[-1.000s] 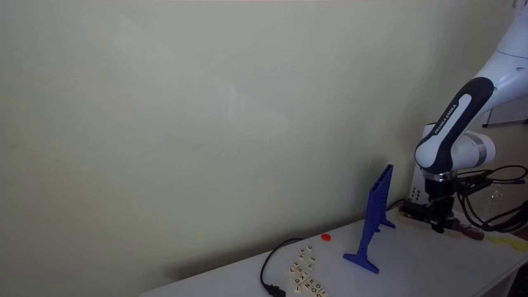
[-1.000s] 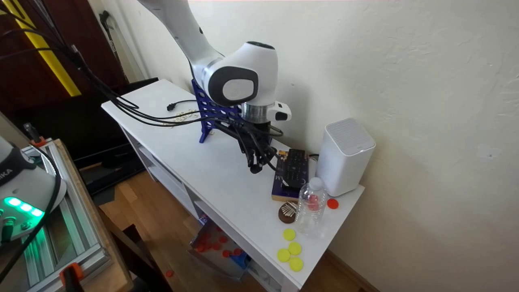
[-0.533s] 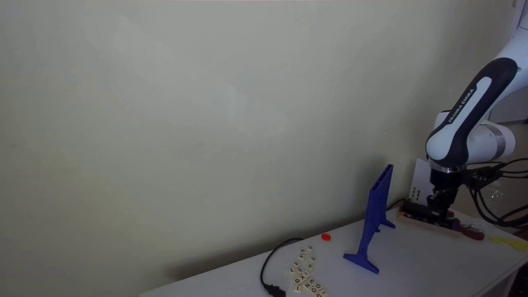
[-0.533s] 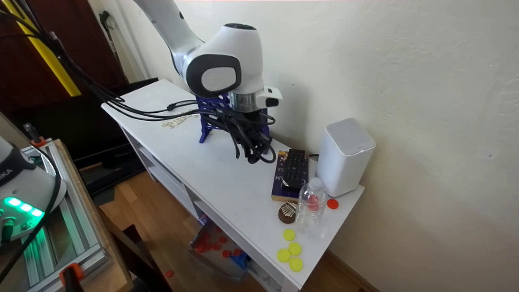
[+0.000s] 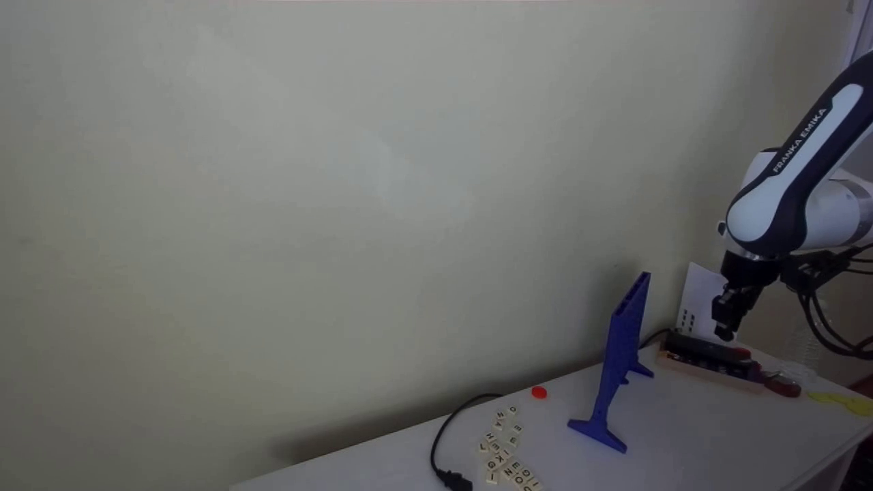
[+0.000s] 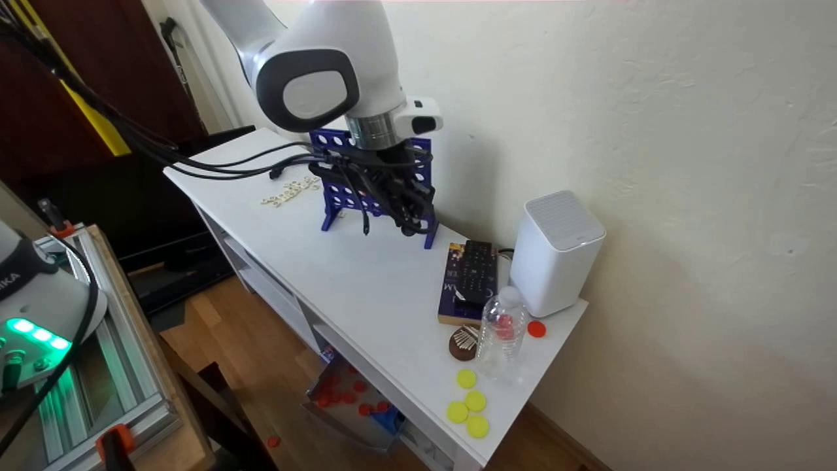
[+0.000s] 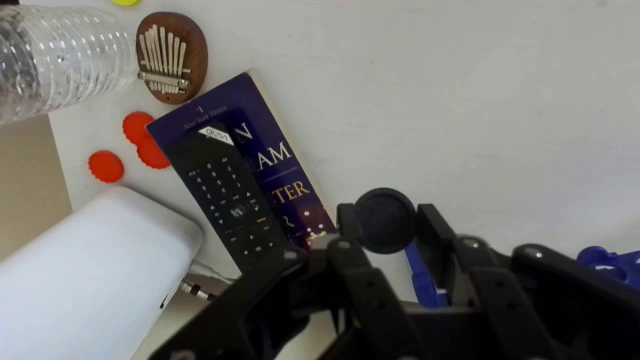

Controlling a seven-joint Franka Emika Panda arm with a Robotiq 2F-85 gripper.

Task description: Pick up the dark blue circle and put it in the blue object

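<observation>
The dark blue circle (image 7: 385, 221) is a nearly black round disc. In the wrist view its flat face shows, and it sits between the two fingertips of my gripper (image 7: 386, 220), held at its edges. In both exterior views my gripper (image 5: 726, 331) is above the table, and the disc cannot be made out there. The blue object (image 5: 619, 354) stands upright on its feet. In an exterior view it is a holed panel (image 6: 331, 214) partly behind my gripper (image 6: 412, 227) and cables. In the wrist view parts of it show at the lower right (image 7: 424, 282).
A book (image 7: 280, 155) with a black remote (image 7: 235, 200) on it lies beside a white box (image 6: 556, 255). A clear bottle (image 6: 500, 333), a brown thumb piano (image 6: 461, 345), red discs (image 7: 106, 166) and yellow discs (image 6: 476, 400) are nearby. Letter tiles (image 5: 501, 457) lie beyond the blue object.
My gripper has risen from low over the table. The arm has moved up and right in an exterior view, up and left in another. The table objects have not moved.
</observation>
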